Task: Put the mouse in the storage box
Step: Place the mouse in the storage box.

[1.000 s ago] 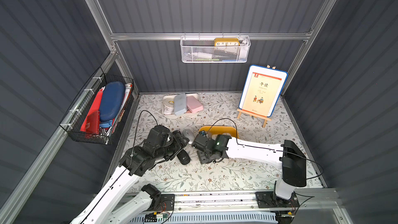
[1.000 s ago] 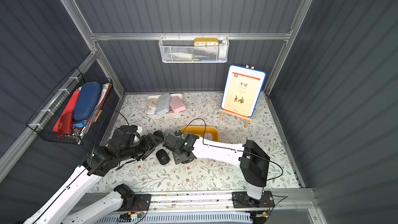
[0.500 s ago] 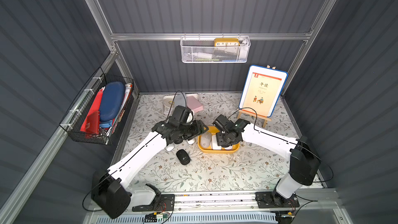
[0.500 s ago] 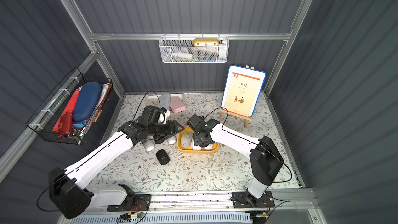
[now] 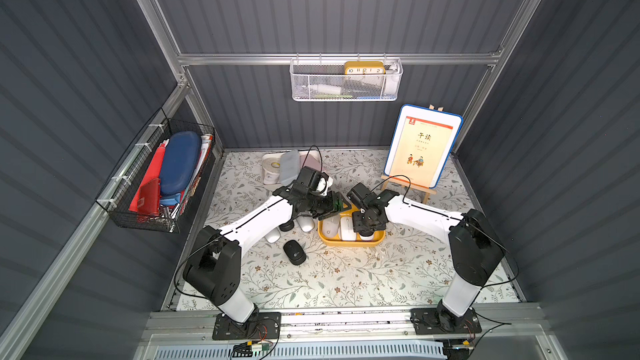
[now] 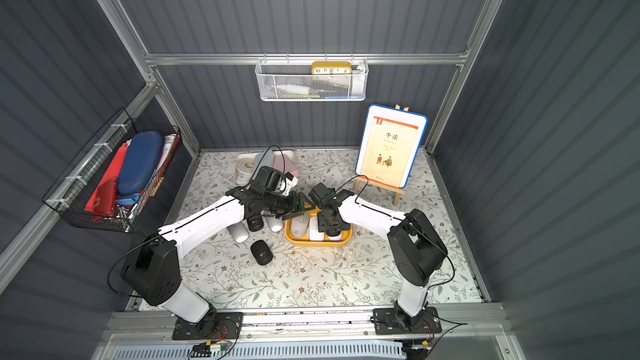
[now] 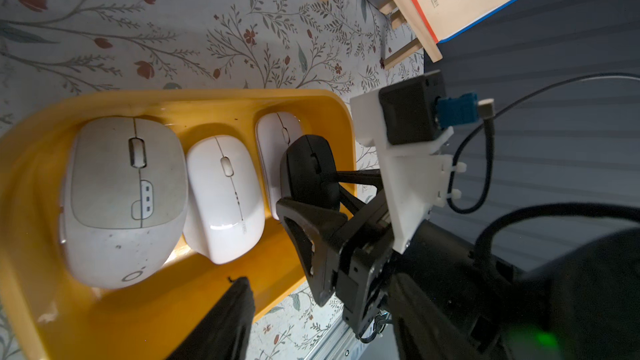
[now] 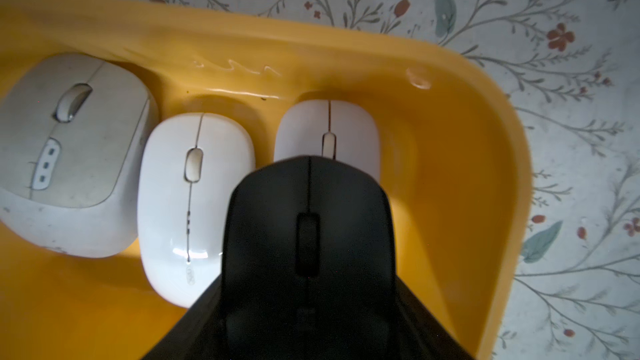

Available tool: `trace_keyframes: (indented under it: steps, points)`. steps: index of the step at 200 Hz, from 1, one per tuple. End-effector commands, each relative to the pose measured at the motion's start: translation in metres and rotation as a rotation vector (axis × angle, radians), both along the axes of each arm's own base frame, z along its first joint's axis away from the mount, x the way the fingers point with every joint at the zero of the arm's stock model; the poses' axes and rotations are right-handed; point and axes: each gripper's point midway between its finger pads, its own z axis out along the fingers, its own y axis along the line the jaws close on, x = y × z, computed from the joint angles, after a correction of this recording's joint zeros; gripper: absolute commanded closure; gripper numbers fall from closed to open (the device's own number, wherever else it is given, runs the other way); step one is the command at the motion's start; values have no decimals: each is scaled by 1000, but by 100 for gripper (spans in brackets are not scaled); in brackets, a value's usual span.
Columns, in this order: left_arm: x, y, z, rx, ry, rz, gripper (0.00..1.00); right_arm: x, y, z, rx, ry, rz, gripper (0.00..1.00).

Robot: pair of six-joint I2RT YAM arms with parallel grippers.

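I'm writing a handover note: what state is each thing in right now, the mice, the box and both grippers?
storage box: upright on the table, three white mice lying inside.
black mouse: gripped over the box, not released.
right gripper: shut on the black mouse.
left gripper: beside the box rim, open or shut unclear.
other black mouse: loose on the table, outside the box.

**Mice in and beside the box**

The shallow yellow plastic storage box [image 5: 349, 244] sits mid-way across the floral-patterned worktop [image 5: 346, 282]. Inside it, side by side, lie a large white mouse [image 7: 121, 195] at the left end, a slim white mouse [image 7: 225, 199] in the middle and a small white mouse [image 7: 277, 133] at the right end. A black plastic mouse [image 8: 308, 230] hangs over that last one, in the right hand [image 7: 311, 190]. Left of the box lies a rounded white mouse [image 5: 306, 224], then what may be a dark one, then a second rounded white mouse [image 5: 272, 236]. A black oval mouse [image 5: 294, 252] lies in front of them.
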Motion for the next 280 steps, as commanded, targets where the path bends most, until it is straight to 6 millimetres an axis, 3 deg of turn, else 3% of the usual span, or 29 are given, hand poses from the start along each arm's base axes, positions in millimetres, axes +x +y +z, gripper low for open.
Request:
trace_keyframes:
  steps: [1, 36, 78, 127, 192, 219, 256, 280]
  points:
    - [0, -2, 5, -15, -39, -34, 34, 5, -5, -8, -1, 15, -35, 33]
    - [3, 5, -9, 36, -26, -6, 33, 5, -12, -20, -15, 38, -52, 33]
    - [2, 7, -7, 35, -30, -3, 33, 4, -13, -27, -19, 45, -61, 33]
    - [0, 7, -10, 36, -20, -8, 33, 3, -28, -28, -93, 46, -84, 32]
    - [-1, 8, -5, 32, -26, -7, 33, -3, -35, -32, -122, 64, -99, 26]
    - [-3, 10, -7, 38, -19, -4, 33, -2, -34, -23, -106, 39, -98, 26]
    - [-6, 15, 2, 42, -31, 13, 32, 3, -33, 13, -63, -62, -101, 26]
    - [-7, 16, 6, 38, -32, 23, 32, 6, -32, 23, -57, -86, -100, 27]
